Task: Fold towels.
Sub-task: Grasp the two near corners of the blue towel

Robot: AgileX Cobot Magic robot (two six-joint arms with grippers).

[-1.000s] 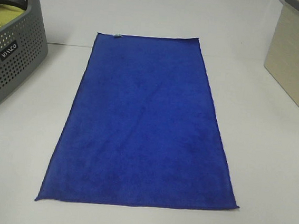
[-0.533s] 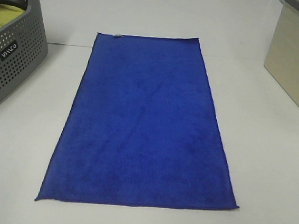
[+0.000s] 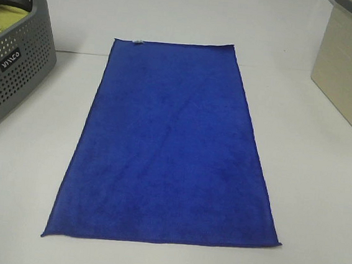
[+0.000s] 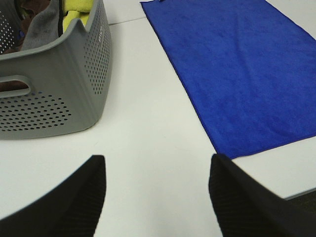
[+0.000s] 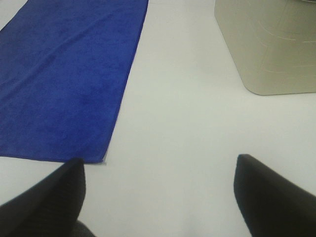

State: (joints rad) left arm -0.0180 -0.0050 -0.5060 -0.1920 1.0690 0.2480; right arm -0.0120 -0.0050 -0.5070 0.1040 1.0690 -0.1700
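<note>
Royal-blue towel (image 3: 171, 147) lay spread flat and fully open on the white table (image 3: 318, 214), its long side running away from the robot. A small white tag (image 3: 137, 41) sat on the far edge near the left corner. No fold had been made.

Nothing had changed over the last second: the towel kept the same outline and the same faint creases, and no arm had come into the high view. That suggested the folding had not yet started, and the whole task was probably still ahead.

Seen from its wrist camera, the left gripper (image 4: 157, 163) hung over bare table with its jaws spread wide and nothing between them. The towel's near left corner lay close by, towards the middle. A grey perforated basket (image 4: 54, 94) stood on its outer side, with a yellow-green cloth (image 4: 76, 10) and darker fabric inside.

The right gripper (image 5: 159, 163) also had its jaws wide apart and empty, over bare table just beside the towel's near right corner. A beige bin (image 5: 271, 44) stood farther off on that side.

Each gripper seemed well placed to take the near corner on its own side.
</note>
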